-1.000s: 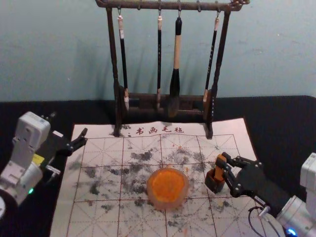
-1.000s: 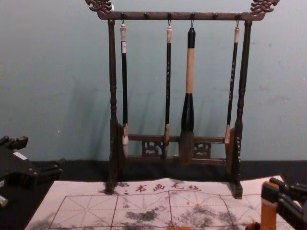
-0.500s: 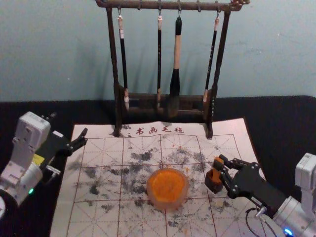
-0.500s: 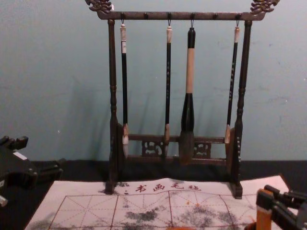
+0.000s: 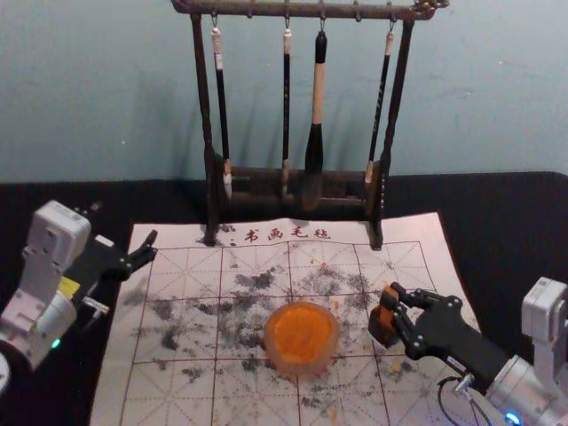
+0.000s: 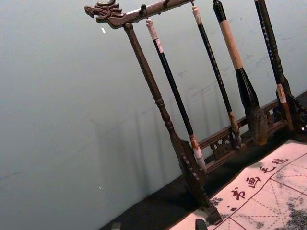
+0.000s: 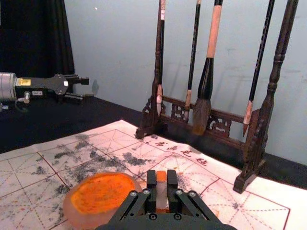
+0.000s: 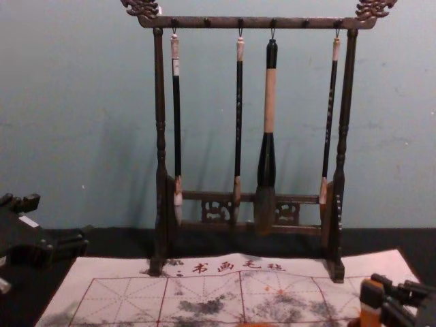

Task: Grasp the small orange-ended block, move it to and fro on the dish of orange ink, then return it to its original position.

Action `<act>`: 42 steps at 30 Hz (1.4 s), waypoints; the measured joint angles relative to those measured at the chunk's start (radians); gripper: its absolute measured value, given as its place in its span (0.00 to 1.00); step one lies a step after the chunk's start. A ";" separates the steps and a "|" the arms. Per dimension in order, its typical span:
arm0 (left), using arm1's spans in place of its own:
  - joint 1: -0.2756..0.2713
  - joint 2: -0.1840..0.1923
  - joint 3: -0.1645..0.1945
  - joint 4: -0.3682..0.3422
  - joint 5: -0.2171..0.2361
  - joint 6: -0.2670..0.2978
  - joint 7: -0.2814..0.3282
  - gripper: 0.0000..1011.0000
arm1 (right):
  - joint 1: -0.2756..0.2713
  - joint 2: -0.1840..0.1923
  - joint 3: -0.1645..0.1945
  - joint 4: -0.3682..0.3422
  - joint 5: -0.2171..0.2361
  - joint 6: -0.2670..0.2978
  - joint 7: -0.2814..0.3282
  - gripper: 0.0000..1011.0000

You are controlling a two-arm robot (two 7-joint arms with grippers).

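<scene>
Orange-ended block [image 5: 387, 303], upright, gripped in right pincer [image 5: 397, 298]

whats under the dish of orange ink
The dish sits on the pale gridded mat, whose red lines and dark smudges show around it. The patch directly beneath is covered by the dish, so I can't tell whether it is smudged too.

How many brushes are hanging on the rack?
4, all on the dark rack: a slim brush beside the left post, another slim brush near the middle, the thick brush just right of that, and a final slim brush beside the right post.
</scene>
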 joint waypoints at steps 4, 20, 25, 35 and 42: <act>0.000 0.000 0.000 0.000 0.000 0.000 0.000 0.99 | 0.005 -0.002 -0.003 0.012 -0.003 0.000 0.001 0.08; 0.000 0.000 0.000 0.000 0.000 0.000 0.000 0.99 | 0.014 -0.008 -0.012 0.049 -0.011 0.009 0.004 0.08; 0.000 0.000 0.000 0.000 0.000 0.000 0.000 0.99 | 0.013 -0.008 -0.012 0.049 -0.011 0.012 0.001 0.08; 0.000 0.000 0.000 0.000 0.000 0.000 0.000 0.99 | 0.013 -0.007 -0.012 0.048 -0.011 0.012 0.001 0.08; 0.000 0.000 0.000 0.000 0.000 0.000 0.000 0.99 | 0.013 -0.007 -0.012 0.048 -0.011 0.012 0.000 0.16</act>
